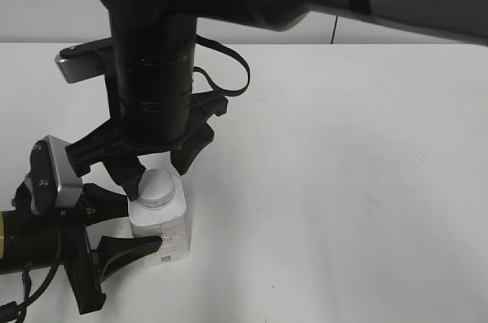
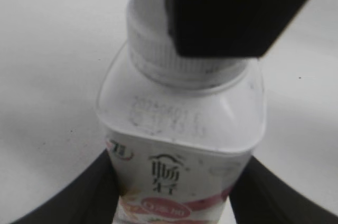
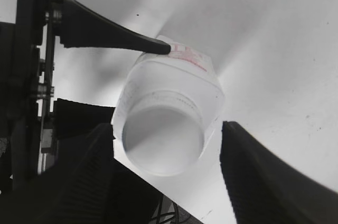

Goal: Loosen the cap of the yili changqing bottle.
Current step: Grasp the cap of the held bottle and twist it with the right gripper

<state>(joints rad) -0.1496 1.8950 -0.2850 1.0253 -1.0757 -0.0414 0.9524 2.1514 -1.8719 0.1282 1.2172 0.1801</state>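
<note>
The yili changqing bottle (image 1: 164, 233) stands upright on the white table near the front left. Its white cap (image 1: 158, 186) sits on the neck. My left gripper (image 1: 141, 222) is shut on the bottle's body, one black finger on each side, as the left wrist view (image 2: 179, 203) shows around the bottle (image 2: 179, 129). My right gripper (image 1: 158, 176) reaches down from above, open around the cap. In the right wrist view the cap (image 3: 161, 139) lies between the right gripper's (image 3: 168, 131) fingers. The left finger is against it and the right finger stands apart.
The white table (image 1: 343, 186) stretches to the right and back. The right arm's thick black wrist (image 1: 152, 71) hangs over the bottle, with a black cable looping beside it. The left arm's body (image 1: 46, 239) lies at the table's front-left corner.
</note>
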